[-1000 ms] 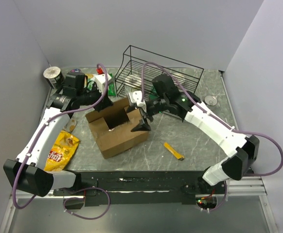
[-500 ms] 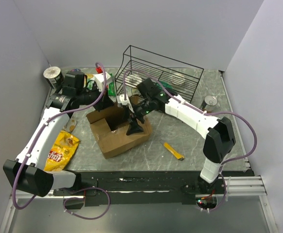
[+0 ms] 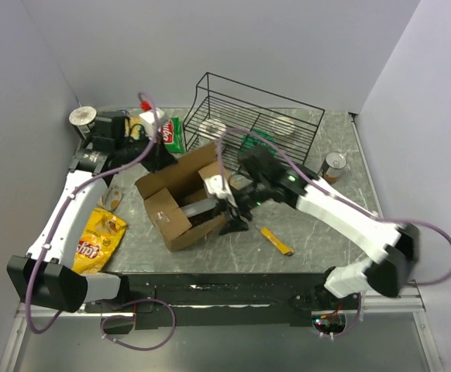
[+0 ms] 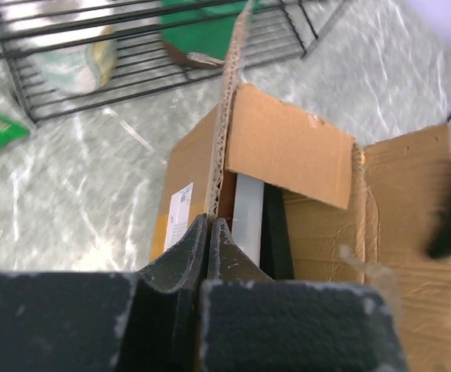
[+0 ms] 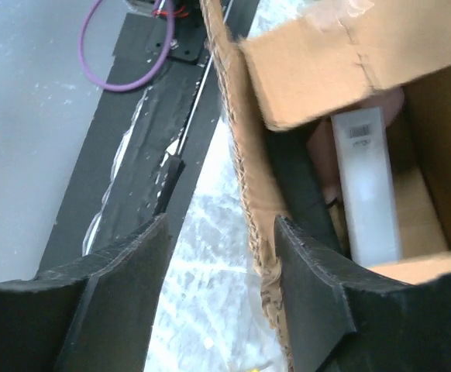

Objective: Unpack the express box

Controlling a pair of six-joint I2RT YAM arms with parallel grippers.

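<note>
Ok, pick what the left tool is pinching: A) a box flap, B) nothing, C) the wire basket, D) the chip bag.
A: in the left wrist view the left tool is shut on the edge of an upright flap of the box.

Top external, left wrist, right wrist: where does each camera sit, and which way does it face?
Top external: above and behind the bases, facing down on the table; left arm, right arm, express box and wire basket show.
Left wrist: on the left arm, looking along the left gripper, shut on a box flap, toward the basket.
Right wrist: on the right arm, looking past the right gripper, open astride a box wall, toward the table's near edge.
Shared: both wrist views see the white carton inside the box.
</note>
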